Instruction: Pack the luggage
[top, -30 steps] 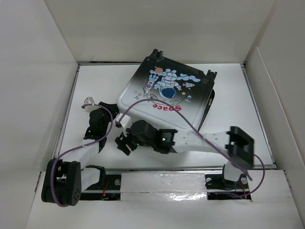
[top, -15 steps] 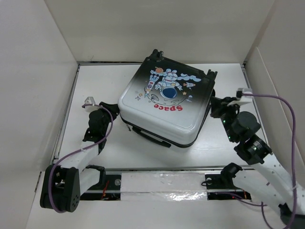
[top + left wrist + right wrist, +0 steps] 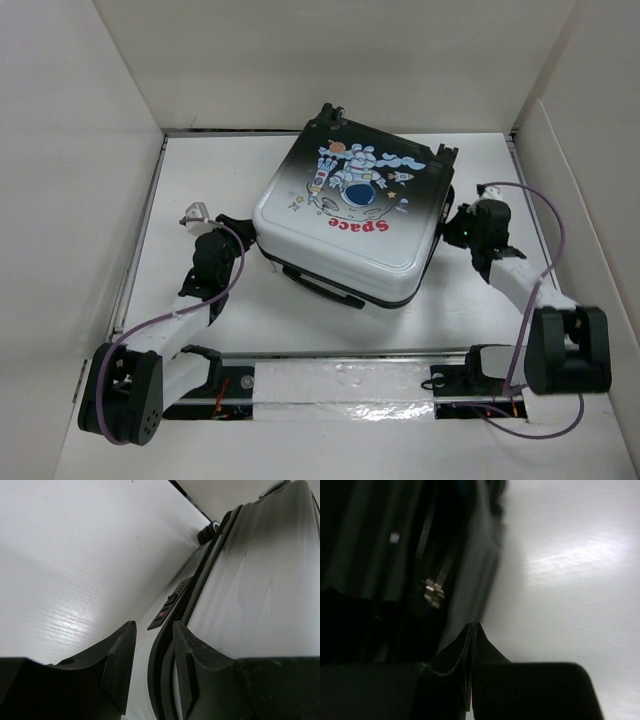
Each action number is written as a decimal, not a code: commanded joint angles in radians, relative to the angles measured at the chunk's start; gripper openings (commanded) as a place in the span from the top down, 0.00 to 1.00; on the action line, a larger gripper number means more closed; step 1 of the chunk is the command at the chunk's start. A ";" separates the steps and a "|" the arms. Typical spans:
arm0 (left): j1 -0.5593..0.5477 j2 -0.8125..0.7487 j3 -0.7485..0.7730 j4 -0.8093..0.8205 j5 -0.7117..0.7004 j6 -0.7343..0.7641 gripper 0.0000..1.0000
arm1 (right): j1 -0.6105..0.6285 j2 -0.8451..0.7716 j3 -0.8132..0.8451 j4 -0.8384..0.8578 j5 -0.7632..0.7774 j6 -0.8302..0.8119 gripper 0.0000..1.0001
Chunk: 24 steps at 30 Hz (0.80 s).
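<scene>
right gripper (image 3: pixel 471 630) is now swung round and shut empty, the luggage (image 3: pixel 350 215) just left of it, zipping probably lined up; left gripper (image 3: pixel 153 627) is held part-open astride the seam (image 3: pixel 202 580), grip unclear

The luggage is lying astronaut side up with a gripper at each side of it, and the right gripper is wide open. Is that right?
Not quite. The right gripper is shut, not wide open: the right wrist view shows its fingertips pressed together beside the luggage. The rest holds: the luggage lies astronaut side up, with the left gripper at its other side.
</scene>
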 commanded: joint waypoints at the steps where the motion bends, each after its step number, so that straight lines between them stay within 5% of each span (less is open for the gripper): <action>1: -0.076 -0.005 0.031 0.037 0.053 0.051 0.67 | 0.045 0.158 0.159 0.194 -0.207 -0.015 1.00; 14: -0.336 -0.187 -0.098 -0.030 0.046 0.094 0.68 | 0.243 0.653 0.842 -0.039 -0.341 -0.188 1.00; 24: -0.667 -0.140 -0.096 0.055 -0.059 0.025 0.68 | 0.169 0.695 1.034 -0.203 -0.422 -0.225 0.92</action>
